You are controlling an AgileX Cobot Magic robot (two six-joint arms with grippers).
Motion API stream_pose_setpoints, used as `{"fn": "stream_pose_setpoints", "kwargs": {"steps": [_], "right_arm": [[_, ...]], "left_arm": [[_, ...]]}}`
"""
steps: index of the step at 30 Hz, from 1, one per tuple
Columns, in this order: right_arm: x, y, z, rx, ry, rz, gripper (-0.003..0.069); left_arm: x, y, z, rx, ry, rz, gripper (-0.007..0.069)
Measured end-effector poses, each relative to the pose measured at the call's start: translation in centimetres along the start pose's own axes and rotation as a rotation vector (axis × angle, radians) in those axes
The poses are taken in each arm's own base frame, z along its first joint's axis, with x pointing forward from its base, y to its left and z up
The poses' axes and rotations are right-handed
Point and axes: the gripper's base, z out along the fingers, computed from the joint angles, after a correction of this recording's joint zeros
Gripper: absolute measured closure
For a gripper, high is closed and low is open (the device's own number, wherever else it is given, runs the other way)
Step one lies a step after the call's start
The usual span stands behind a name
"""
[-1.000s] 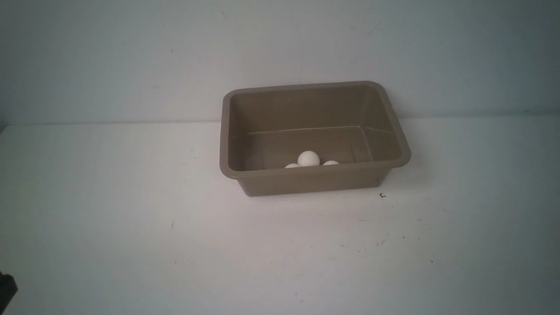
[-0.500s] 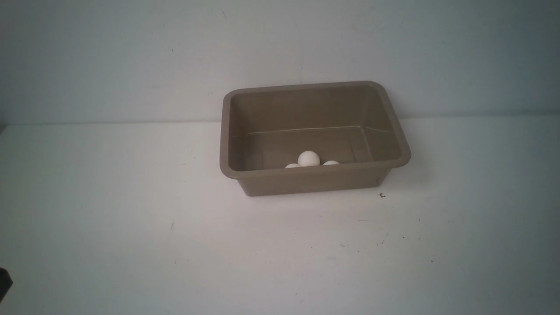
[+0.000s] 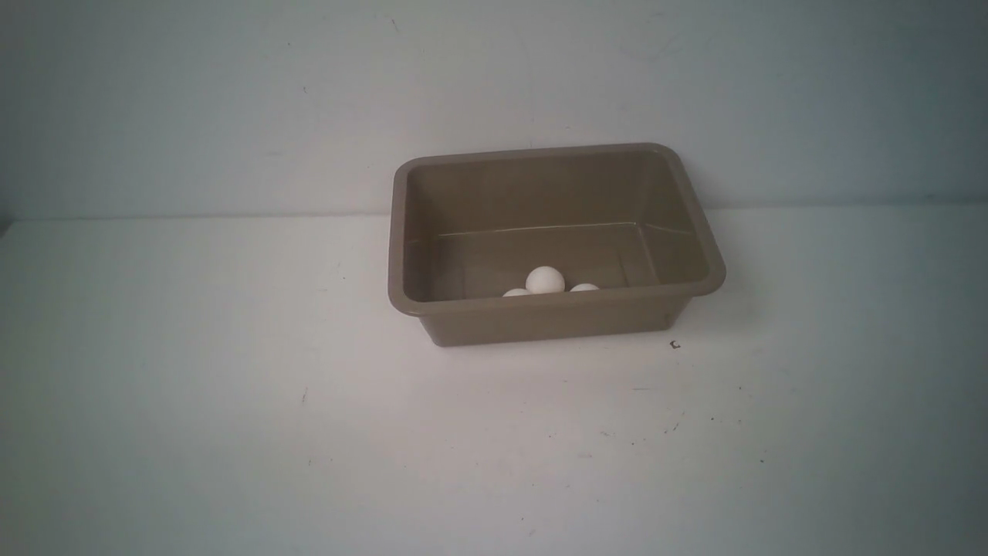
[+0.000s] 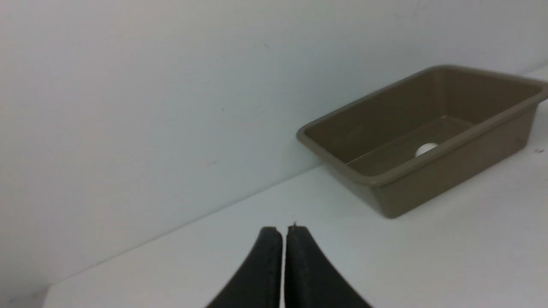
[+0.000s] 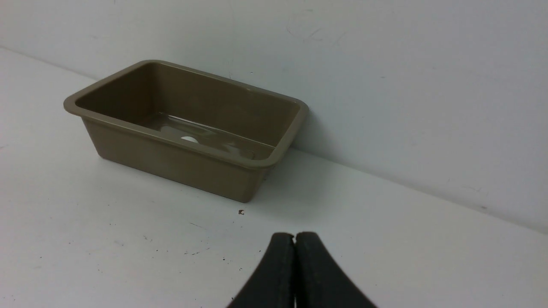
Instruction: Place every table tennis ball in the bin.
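Observation:
The taupe bin (image 3: 403, 232) stands against the back wall, right of centre. Inside it, near the front wall, three white table tennis balls show: one whole (image 3: 545, 279), two partly hidden by the rim (image 3: 515, 293) (image 3: 584, 287). No ball shows on the table. The bin also shows in the left wrist view (image 4: 454, 169), with one ball (image 4: 426, 149), and in the right wrist view (image 5: 171, 160), with one ball (image 5: 189, 139). My left gripper (image 4: 284, 231) is shut and empty, far from the bin. My right gripper (image 5: 294, 235) is shut and empty. Neither gripper shows in the front view.
The white table (image 3: 231, 386) meets a pale wall (image 3: 231, 100) just behind the bin. A small dark speck (image 3: 675, 344) lies on the table by the bin's front right corner, with faint scuff marks nearer me.
A dark part of the left arm at the front view's lower left edge has drawn back out of view. The bin and balls have not moved.

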Motion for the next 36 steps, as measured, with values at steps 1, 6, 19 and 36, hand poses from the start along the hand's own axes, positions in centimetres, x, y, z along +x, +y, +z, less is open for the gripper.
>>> {"fn": "stream_pose_setpoints", "kwargs": {"steps": [1,6,19,36], "right_arm": [[0.0,0.0,0.0,0.000,0.000,0.000,0.0673],[0.0,0.0,0.0,0.000,0.000,0.000,0.0673],[0.0,0.0,0.0,0.000,-0.001,0.000,0.0673],[0.0,0.0,0.0,0.000,-0.001,0.000,0.0675]], "left_arm": [[0.5,0.0,0.2,-0.020,0.021,-0.002,0.0629],[3.9,-0.3,1.8,-0.139,0.080,-0.138,0.0629],[7.2,-0.3,3.0,-0.267,-0.006,-0.329,0.0629],[9.2,-1.6,3.0,-0.169,0.230,-0.362,0.0629]]}}
